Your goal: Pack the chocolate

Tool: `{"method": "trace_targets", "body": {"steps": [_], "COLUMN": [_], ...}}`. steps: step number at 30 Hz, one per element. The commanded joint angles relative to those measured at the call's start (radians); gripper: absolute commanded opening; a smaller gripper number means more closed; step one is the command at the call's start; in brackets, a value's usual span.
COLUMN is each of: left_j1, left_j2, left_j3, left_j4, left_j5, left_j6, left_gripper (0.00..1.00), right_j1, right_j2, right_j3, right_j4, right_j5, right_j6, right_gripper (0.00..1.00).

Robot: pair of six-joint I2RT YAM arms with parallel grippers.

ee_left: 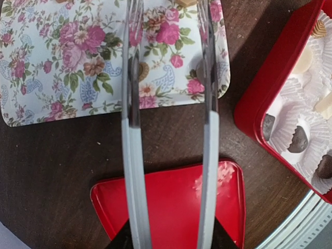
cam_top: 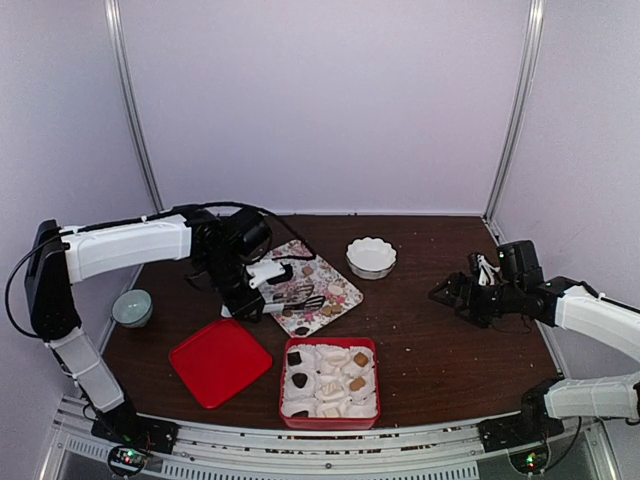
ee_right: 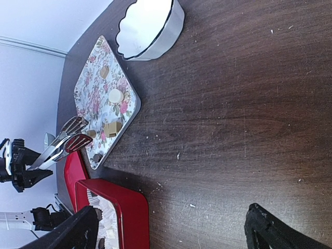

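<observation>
Several small chocolates [cam_top: 336, 290] lie on the floral tray [cam_top: 293, 250]; more sit in white paper cups in the red box [cam_top: 330, 343], such as a dark one [cam_top: 299, 380] and a tan one [cam_top: 361, 359]. My left gripper [cam_top: 255, 298] is shut on metal tongs [cam_top: 300, 297]. In the left wrist view the tongs [ee_left: 129, 155] stand spread, tips over the tray [ee_left: 52, 78], with a tan piece [ee_left: 140, 71] and a dark piece [ee_left: 199, 70] beside the arms; another tan piece shows between the tips. My right gripper [cam_top: 450, 293] is open and empty above the table, far right.
A red lid [cam_top: 220, 360] lies left of the box. A white scalloped bowl [cam_top: 371, 257] stands behind the tray. A small pale green bowl [cam_top: 132, 307] sits at the far left. Crumbs dot the dark wooden table [cam_top: 440, 350].
</observation>
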Motion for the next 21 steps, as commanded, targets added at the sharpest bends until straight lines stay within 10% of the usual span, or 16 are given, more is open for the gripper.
{"method": "trace_targets", "body": {"steps": [1, 21], "left_j1": [-0.002, -0.013], "left_j2": [0.038, 0.196], "left_j3": [0.032, 0.163], "left_j4": [0.024, 0.005], "left_j5": [0.029, 0.045], "left_j6": [0.018, 0.044], "left_gripper": [0.38, 0.35], "right_j1": [0.004, 0.002], "right_j2": [-0.004, 0.026], "right_j3": [0.006, 0.021], "right_j4": [0.022, 0.022], "right_j5": [0.016, 0.019], "right_j6": [0.009, 0.0], "right_gripper": [1.0, 1.0]}}
